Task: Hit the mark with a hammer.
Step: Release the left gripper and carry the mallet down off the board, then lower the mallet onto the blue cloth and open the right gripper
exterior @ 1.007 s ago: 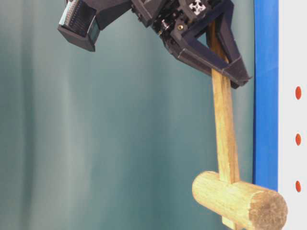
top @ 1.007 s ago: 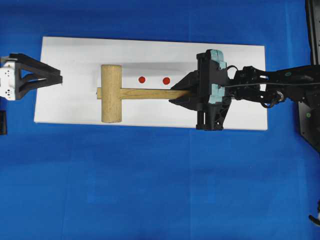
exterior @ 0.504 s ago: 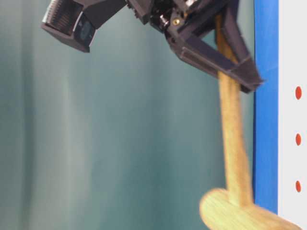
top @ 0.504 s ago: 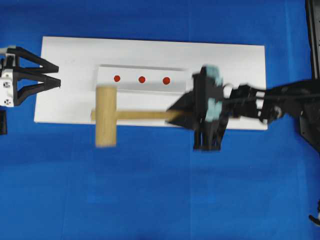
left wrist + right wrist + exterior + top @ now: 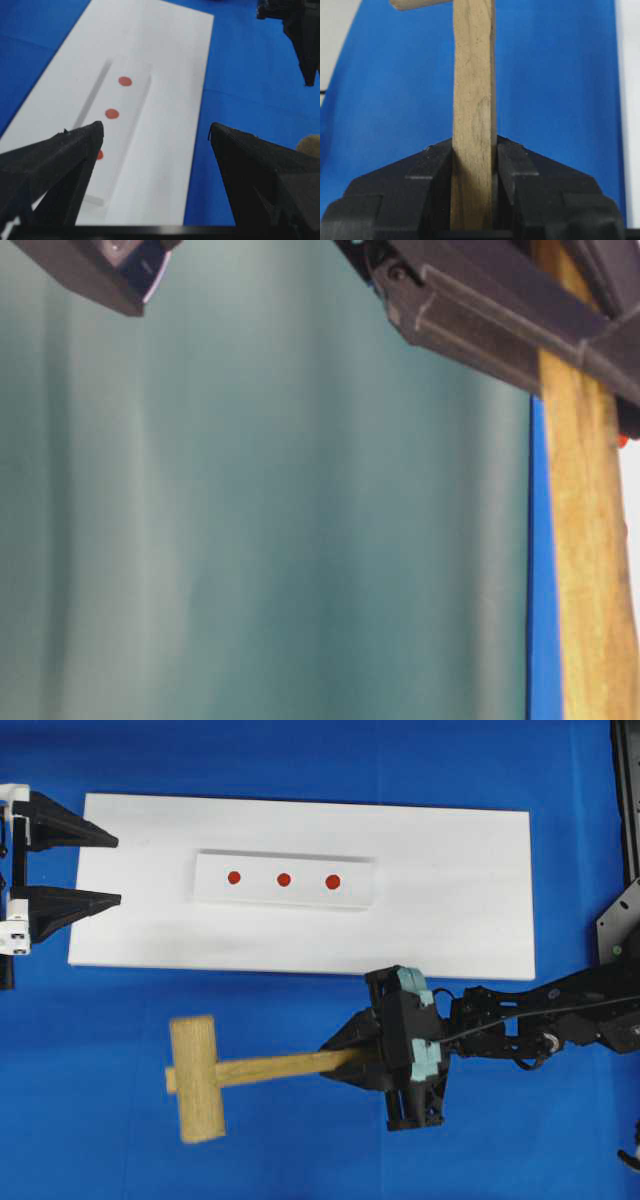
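gripping hammer [image 5: 200,1077], right claw [image 5: 345,1060], mark [image 5: 333,881] apart

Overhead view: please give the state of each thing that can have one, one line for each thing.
hammer: held by its handle, head over the blue cloth, off the white board.
right gripper: jaws shut on the hammer handle.
left gripper: jaws open, empty, at the board's left end.
mark: uncovered, on the white strip.
two smaller dots: uncovered, same strip.
white board: flat on the blue cloth.
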You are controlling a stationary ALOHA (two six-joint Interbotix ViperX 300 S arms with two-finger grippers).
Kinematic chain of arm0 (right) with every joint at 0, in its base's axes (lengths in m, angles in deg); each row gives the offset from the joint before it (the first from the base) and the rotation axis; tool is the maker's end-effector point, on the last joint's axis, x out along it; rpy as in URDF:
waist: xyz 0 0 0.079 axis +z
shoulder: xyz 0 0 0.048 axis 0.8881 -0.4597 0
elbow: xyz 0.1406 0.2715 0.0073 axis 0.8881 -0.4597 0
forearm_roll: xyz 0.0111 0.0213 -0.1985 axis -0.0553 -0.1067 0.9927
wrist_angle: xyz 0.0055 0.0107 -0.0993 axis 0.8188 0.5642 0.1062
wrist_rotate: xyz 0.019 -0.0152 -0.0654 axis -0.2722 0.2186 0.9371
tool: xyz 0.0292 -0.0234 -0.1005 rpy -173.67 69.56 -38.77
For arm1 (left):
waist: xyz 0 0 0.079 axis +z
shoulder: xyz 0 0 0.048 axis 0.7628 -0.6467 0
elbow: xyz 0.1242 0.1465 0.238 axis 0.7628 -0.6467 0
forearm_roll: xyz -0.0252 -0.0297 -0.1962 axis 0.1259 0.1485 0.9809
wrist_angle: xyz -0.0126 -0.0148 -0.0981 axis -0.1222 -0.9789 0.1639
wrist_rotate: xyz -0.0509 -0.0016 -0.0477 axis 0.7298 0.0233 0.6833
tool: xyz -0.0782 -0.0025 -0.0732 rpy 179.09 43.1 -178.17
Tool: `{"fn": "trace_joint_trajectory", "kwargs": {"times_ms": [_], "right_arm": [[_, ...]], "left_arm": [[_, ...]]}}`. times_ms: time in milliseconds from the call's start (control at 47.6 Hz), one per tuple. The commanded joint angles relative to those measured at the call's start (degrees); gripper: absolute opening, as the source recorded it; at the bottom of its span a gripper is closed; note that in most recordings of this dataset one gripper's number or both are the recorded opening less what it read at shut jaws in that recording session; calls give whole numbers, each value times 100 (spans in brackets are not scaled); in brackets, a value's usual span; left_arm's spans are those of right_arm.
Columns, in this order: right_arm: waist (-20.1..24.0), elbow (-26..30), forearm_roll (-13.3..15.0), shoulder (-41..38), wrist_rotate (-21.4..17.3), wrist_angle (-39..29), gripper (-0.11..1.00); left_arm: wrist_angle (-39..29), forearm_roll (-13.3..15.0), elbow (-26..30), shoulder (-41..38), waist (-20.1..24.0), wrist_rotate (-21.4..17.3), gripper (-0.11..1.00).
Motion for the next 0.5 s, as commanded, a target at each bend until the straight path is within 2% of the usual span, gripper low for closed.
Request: {"fn": "trace_joint_trajectory", "kwargs": {"times_ms": [0, 273, 483], "right_arm": [[26, 193, -44, 35, 0, 211, 7], [44, 396, -88, -589, 0, 237, 7], [44, 466, -299, -1063, 0, 237, 7]], "left_arm": [[79, -9, 62, -26, 9, -35, 83], [79, -9, 26, 0, 18, -35, 83], [79, 0, 35, 9, 9, -35, 83]]}}
